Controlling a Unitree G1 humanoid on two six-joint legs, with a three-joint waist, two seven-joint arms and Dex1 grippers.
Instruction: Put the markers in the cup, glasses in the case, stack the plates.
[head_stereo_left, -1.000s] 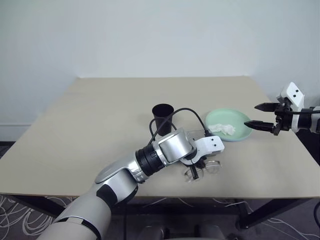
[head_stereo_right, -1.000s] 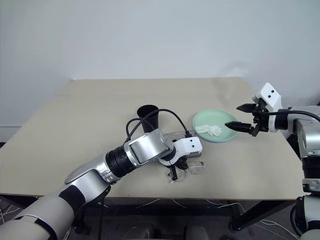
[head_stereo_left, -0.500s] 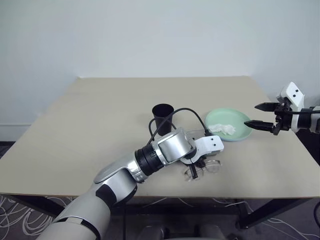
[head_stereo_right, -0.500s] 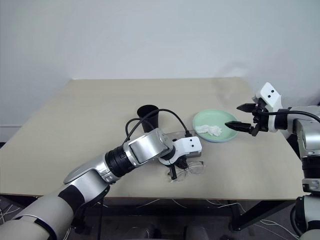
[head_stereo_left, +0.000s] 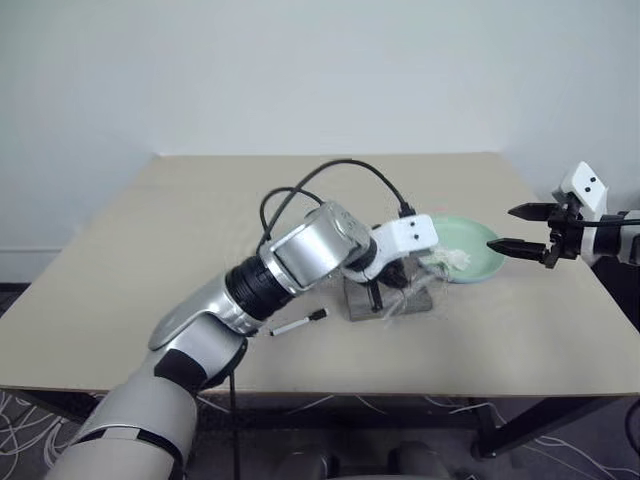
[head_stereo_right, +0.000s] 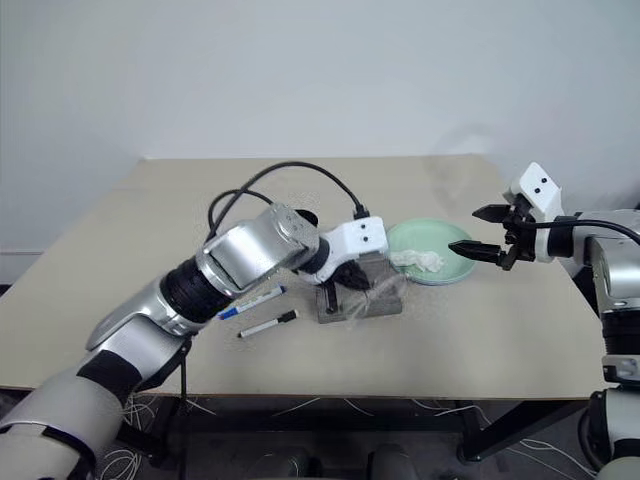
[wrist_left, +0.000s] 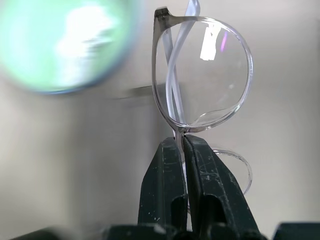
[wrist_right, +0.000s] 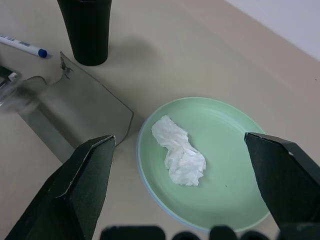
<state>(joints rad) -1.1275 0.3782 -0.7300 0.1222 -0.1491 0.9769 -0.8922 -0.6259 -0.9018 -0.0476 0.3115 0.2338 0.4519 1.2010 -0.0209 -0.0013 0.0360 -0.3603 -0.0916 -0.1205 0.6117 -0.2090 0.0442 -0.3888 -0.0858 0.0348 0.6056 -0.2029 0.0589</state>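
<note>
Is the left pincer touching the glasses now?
Touching. In the left wrist view, the left pincer is shut on the glasses, with both fingers pressed against the frame.

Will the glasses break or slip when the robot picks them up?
The glasses look thin-framed, so probably light and easily bent. The left hand pinches only one narrow spot on the frame, so they may swing or slip. The clear lenses would likely scratch if dropped.

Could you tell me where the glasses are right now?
The glasses are pinched in the shut left gripper, held up over the case at the table's middle, left of the green plate.
</note>
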